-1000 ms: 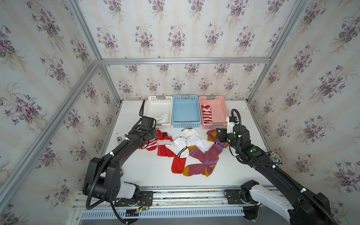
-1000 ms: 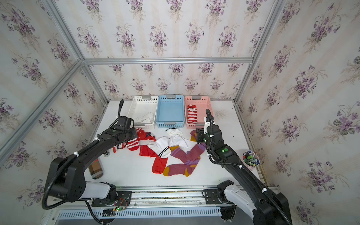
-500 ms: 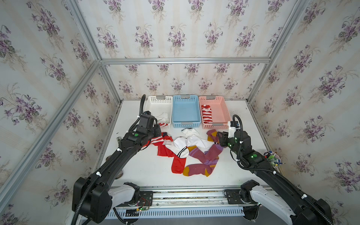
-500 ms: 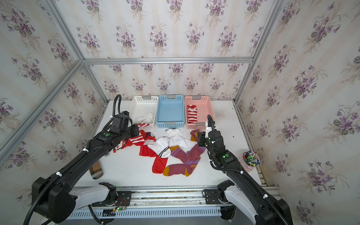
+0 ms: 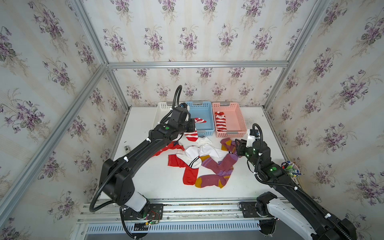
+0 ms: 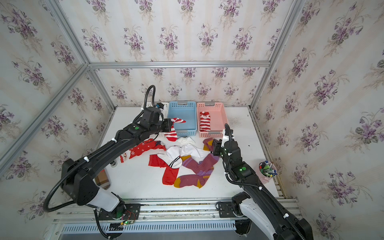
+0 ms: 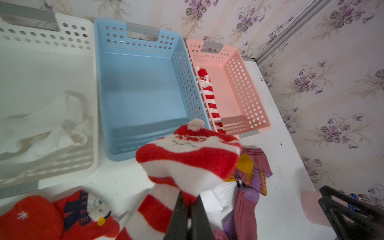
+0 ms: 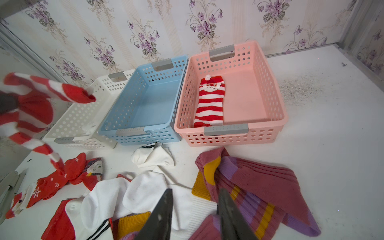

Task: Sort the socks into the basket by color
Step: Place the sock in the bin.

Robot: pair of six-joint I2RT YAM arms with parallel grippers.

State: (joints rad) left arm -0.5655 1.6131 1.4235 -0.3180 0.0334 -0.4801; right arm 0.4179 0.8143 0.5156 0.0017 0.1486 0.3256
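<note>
Closest to the near edge of the surface lie two maroon-purple socks (image 5: 216, 172) with mustard toes and lilac bands, crossed over each other, with a plain red sock (image 5: 189, 174) touching them on the left. Just beyond, a white sock with black stripes (image 5: 192, 155) overlaps the red one, and more white fabric spreads toward the middle. The right tool (image 8: 195, 192) hangs well above the spot where that white fabric meets a third maroon-purple sock (image 5: 227, 144); its jaws stand apart with nothing between them. A pink cup of pens (image 6: 268, 170) sits at the right edge. Toward the left edge lie red Santa socks with snowflakes (image 6: 143, 148). Farther back, a small white sock (image 8: 153, 158) rests just before the blue basket (image 5: 199, 104). The left tool (image 7: 188, 197) is clamped on a red-white striped Santa sock (image 7: 187, 158), lifted above the surface at the blue basket's near left corner, its pompom end reaching over that basket and its other end dangling. Along the far edge stand three baskets side by side: the white basket (image 7: 62, 41) holding a white sock (image 7: 52, 124), the blue one, and the pink basket (image 5: 241, 120) with a second striped Santa sock (image 5: 220, 123) lying flat inside.
</note>
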